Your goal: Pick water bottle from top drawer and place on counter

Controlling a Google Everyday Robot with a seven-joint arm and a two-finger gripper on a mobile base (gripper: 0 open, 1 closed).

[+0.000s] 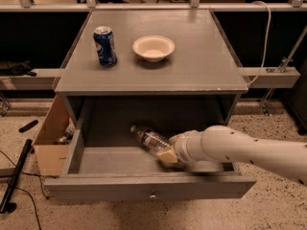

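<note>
The water bottle (150,140) is inside the open top drawer (110,188), tilted with its white cap up and to the left. My gripper (166,153) reaches in from the right on its white arm and is shut on the bottle's lower end; one tan finger pad (169,156) shows below the bottle. The bottle's cap end is off the drawer floor. The grey counter (201,61) is directly above the drawer.
A blue soda can (105,46) stands on the counter's left and a white bowl at its middle. A brown cardboard box (48,145) sits on the floor left of the drawer, with a black rod (14,176) lying beside it. The drawer knob (152,194) faces me.
</note>
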